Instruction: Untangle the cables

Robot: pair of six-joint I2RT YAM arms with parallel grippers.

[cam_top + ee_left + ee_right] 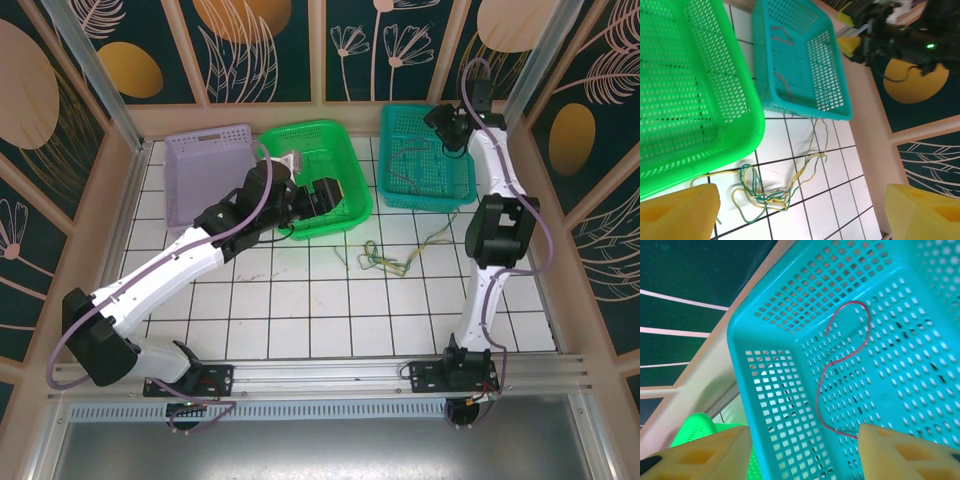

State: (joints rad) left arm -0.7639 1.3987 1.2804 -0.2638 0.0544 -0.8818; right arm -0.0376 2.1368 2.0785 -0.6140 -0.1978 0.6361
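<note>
While the right gripper (804,432) hangs over the teal basket (384,150) with its jaws spread and nothing between them, a reddish cable (818,395) lies curled on that basket's floor. A tangle of green and yellow cables (382,260) lies on the tiles (300,300) just beside the basket's near wall, one strand reaching up to it. Left of the teal basket, over the green basket (300,130), the left gripper (335,197) is spread wide, holding nothing

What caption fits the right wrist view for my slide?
Red cable lying loose in the teal basket, right jaws open above it.
</note>
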